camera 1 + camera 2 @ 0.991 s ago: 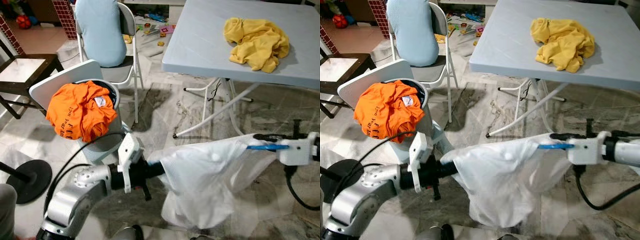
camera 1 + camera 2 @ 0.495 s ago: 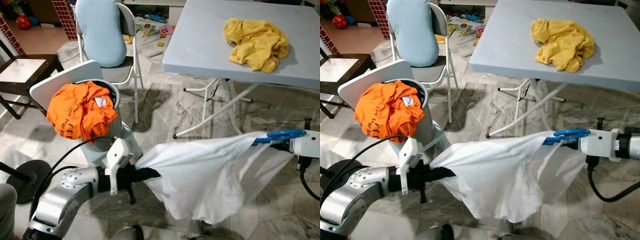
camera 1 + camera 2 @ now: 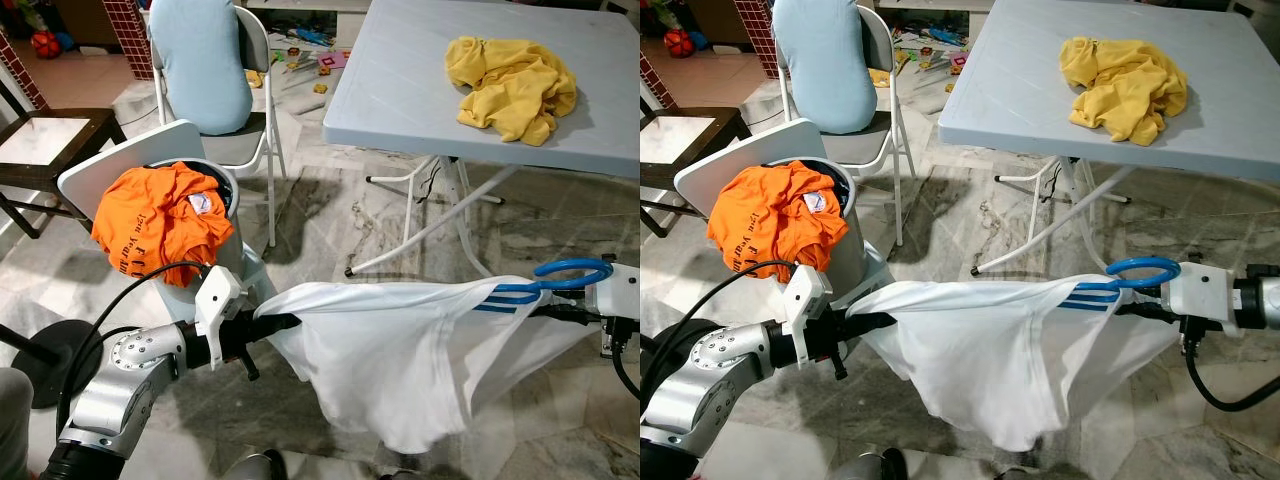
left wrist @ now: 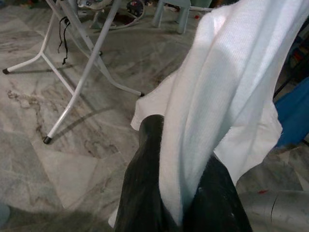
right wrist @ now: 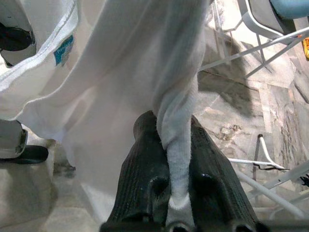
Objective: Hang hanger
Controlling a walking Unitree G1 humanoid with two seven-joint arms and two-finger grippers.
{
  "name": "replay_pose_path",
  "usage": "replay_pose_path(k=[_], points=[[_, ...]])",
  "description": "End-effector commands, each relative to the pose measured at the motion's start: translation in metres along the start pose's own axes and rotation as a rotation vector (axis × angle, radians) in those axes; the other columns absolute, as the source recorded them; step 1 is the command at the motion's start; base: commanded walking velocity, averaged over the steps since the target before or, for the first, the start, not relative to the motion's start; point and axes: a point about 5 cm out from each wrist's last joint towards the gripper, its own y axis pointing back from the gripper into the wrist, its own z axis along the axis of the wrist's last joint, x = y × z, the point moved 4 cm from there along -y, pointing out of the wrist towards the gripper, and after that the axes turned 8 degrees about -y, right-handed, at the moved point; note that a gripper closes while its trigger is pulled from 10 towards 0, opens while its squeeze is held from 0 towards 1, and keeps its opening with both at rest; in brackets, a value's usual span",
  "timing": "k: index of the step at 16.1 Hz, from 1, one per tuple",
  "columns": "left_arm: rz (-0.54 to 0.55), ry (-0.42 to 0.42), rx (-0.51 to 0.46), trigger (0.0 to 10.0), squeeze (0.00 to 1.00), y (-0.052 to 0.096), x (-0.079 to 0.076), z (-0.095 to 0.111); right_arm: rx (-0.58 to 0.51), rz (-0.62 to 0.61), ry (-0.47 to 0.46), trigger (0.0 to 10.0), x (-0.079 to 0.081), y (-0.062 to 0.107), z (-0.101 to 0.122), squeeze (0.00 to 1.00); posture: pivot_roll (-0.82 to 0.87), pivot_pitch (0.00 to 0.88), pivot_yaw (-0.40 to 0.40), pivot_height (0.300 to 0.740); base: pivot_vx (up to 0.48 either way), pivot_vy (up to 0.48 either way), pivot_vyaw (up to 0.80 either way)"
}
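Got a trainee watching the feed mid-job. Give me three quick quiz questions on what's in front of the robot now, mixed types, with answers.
1. True or false: the white shirt is stretched between the left gripper and the right gripper.
2. What lies on the table? A) yellow garment B) orange garment C) blue hanger
3. Fill in: the orange garment is draped over a ____.

Key: 1 true. 2 A, the yellow garment. 3 bin; the blue hanger is at the right gripper.

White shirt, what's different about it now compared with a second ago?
The left gripper and right gripper have drawn apart, stretching the white shirt between them, with the blue hanger still showing. Both jaws stay clamped on it. The orange shirt and yellow shirt are unmoved.
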Motion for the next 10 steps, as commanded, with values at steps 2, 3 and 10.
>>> replay_pose_path(k=[2,3,10], points=[[0.112,0.016,0.055,0.0,0.00,0.0199,0.0187,-0.0117,0.043,-0.066,-0.040,10.0,-0.0080,0.0238,-0.0076,0.00,-0.09,0.143,0.017,0.740,0.000,0.000,0.00],[0.112,0.016,0.055,0.0,0.00,0.0199,0.0187,-0.0117,0.043,-0.066,-0.040,10.0,-0.0080,0.0238,-0.0076,0.00,-0.09,0.143,0.017,0.740,0.000,0.000,0.00],[0.112,0.016,0.055,0.0,0.00,0.0199,0.0187,-0.0117,0.043,-0.066,-0.040,10.0,-0.0080,0.0238,-0.0076,0.00,-0.09,0.143,0.017,0.740,0.000,0.000,0.00]])
